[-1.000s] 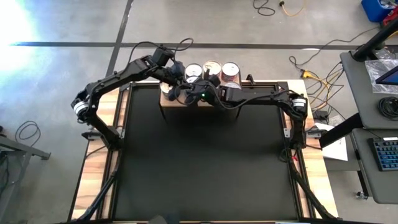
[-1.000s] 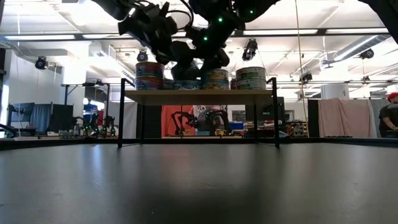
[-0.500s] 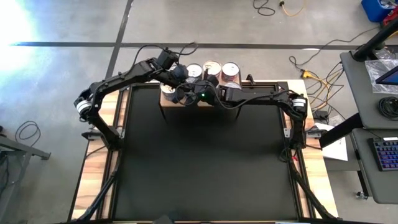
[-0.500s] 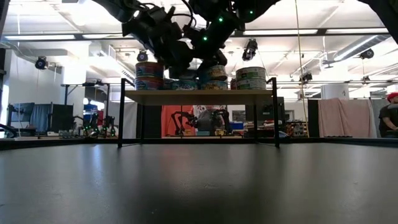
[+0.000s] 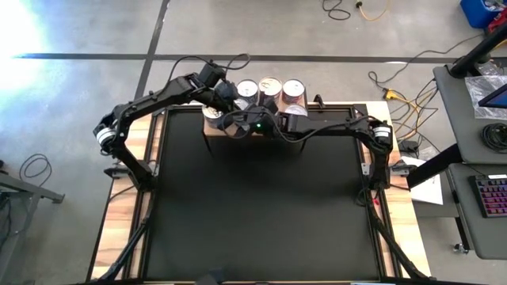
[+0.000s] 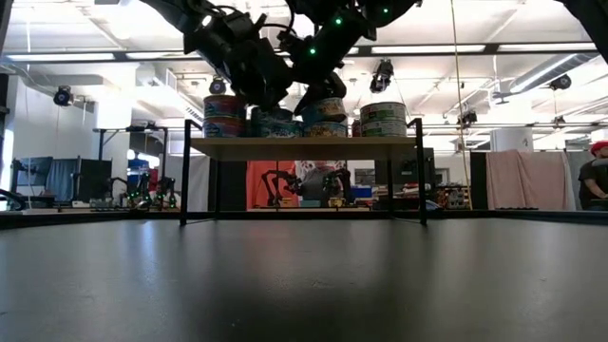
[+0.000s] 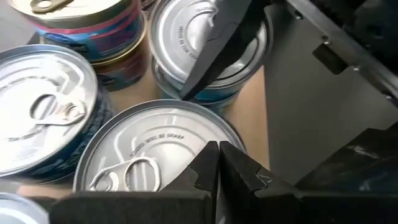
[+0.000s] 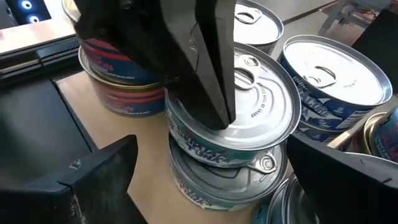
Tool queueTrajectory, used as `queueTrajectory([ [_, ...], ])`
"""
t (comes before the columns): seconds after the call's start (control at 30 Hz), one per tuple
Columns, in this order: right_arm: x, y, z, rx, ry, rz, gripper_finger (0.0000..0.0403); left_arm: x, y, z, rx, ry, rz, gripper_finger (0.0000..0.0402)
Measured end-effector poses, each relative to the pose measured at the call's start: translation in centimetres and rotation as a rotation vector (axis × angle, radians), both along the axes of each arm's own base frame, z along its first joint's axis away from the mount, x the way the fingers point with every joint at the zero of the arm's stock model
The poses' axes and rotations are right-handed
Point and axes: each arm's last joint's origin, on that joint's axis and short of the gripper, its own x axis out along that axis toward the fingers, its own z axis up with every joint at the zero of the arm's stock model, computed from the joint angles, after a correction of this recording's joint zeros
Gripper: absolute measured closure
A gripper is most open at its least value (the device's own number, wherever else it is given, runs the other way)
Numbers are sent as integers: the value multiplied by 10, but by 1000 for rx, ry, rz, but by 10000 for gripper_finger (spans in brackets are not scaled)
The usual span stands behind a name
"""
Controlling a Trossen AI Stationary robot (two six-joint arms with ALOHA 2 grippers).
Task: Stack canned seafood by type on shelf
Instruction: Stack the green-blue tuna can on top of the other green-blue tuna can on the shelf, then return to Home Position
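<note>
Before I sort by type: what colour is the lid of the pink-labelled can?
Gold lid, clearest in the left wrist view.

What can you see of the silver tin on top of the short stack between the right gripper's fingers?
The top tin is flat and round, with a shiny silver lid, pull ring and blue label. It sits slightly askew on a second tin on the wooden shelf. The shut left gripper presses its lid; the right gripper's open fingers flank it.

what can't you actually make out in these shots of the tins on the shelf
- High view: the tins at the front of the light-wood shelf are covered by both dark arms; their count is hidden.
- Low view: lids unseen from table height; the middle flat round tins are partly masked by the grippers.
- Left wrist view: the shut left gripper blocks part of the nearest silver-lidded tin.
- Right wrist view: label text on the stacked silver tins is too blurred to read.
</note>
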Motion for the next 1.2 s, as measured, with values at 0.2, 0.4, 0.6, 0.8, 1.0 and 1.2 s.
queueTrajectory([
  [0.2,0,5,10,14,34,17,3,0,-1,0,-28,-19,-24,402],
  [0.4,-6,8,33,-18,131,-18,3,10,0,-3,-3,-35,1,402],
  [0.6,-15,12,64,-47,208,-31,3,19,-1,-7,2,-50,-7,402],
  [0.8,-22,10,87,-58,211,-41,3,16,-8,2,-38,-91,-34,402],
  [1.0,-26,-6,93,-80,190,-98,3,7,-17,21,-97,-164,-56,402],
  [1.2,-19,-29,86,-108,92,-142,10,-25,-32,61,-129,-281,-54,402],
])
